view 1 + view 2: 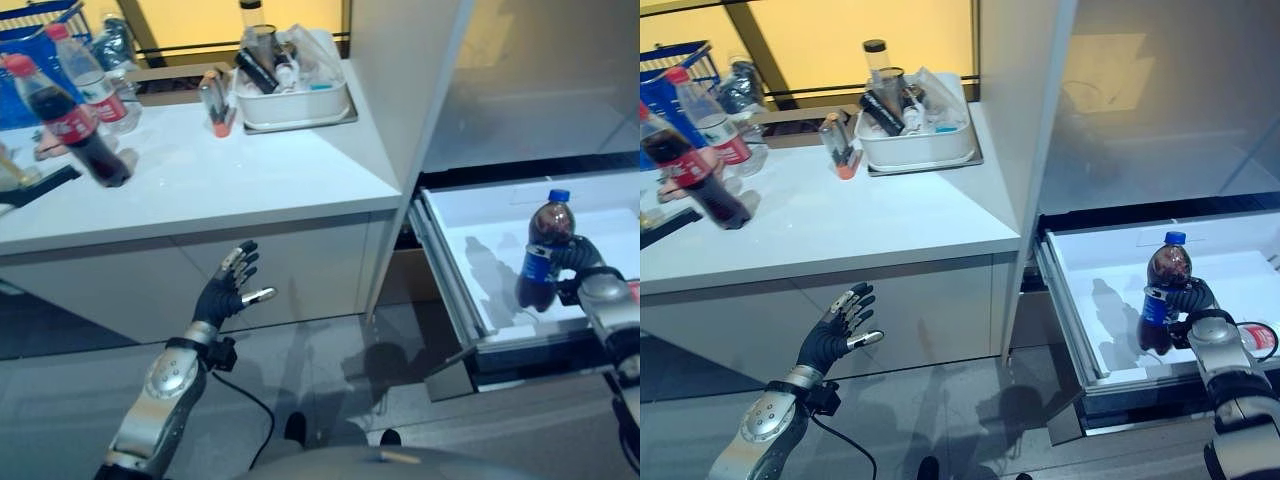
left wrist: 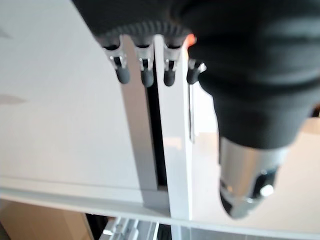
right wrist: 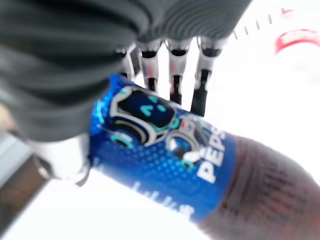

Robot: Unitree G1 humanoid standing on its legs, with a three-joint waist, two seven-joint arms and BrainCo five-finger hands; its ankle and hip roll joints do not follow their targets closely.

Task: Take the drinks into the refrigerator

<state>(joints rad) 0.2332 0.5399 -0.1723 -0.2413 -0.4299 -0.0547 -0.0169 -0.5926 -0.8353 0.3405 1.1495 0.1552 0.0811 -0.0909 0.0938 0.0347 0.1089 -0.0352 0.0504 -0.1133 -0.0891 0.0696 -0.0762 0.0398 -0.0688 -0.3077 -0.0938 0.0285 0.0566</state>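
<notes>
Gripping the blue-labelled cola bottle (image 1: pixel 1162 297) round its middle, the right hand (image 1: pixel 1196 318) held it tilted, long axis slanting and blue cap on top, inside the open refrigerator drawer (image 1: pixel 1077 310), near that drawer's front wall. Whether its base touched the drawer floor could not be told. The left hand (image 1: pixel 229 288), fingers spread and holding nothing, hung well apart from the drawer, before the counter (image 1: pixel 200 185). On that counter stood two red-capped bottles (image 1: pixel 62 120), far nearer the left hand. A white tub (image 1: pixel 295 100) there held assorted bottles and tubes.
</notes>
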